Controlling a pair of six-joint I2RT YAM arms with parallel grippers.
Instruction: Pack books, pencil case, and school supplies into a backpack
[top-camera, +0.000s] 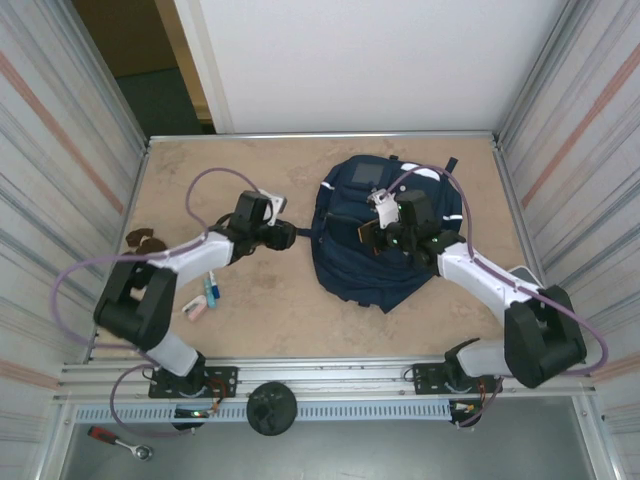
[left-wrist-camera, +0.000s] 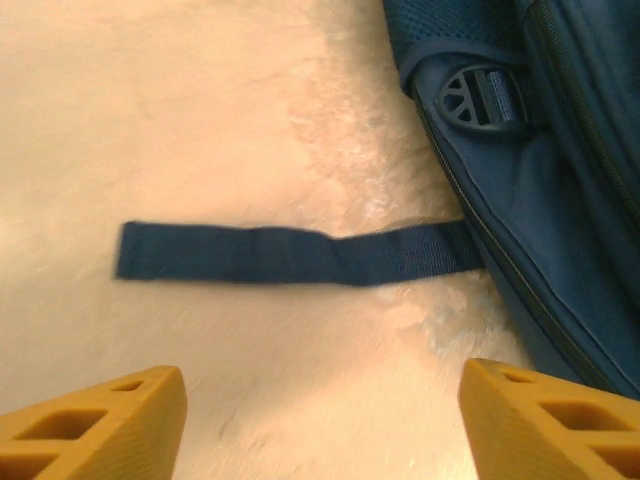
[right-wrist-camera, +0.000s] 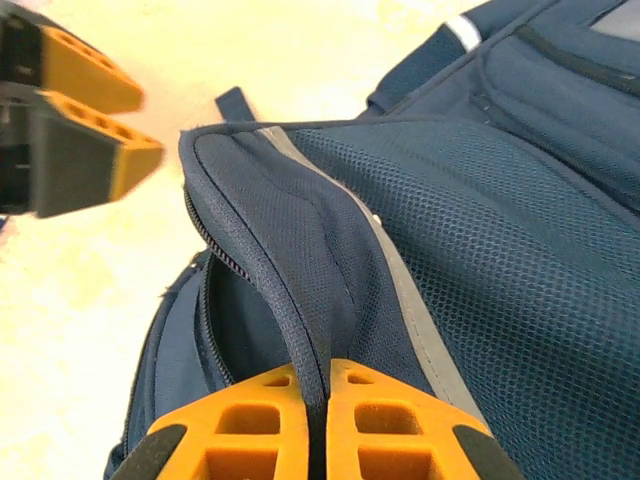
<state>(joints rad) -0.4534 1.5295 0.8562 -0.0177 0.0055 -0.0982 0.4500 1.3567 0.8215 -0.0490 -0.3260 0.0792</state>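
A pale beige counter (top-camera: 270, 310), walled by corrugated panels, carried the navy backpack (top-camera: 375, 240) right of centre; any lettering on its patches was too small to read. The right end effector (right-wrist-camera: 318, 400) was clamped on a folded, zippered edge of the backpack's mesh panel. The left end effector (left-wrist-camera: 322, 400) stood with its fingers wide apart and nothing between them, above the counter just beside the backpack's loose strap (left-wrist-camera: 290, 252), which lay flat. The school supplies (top-camera: 211, 290) lay near the left arm, well apart from the backpack, a pink eraser (top-camera: 197, 311) beside them.
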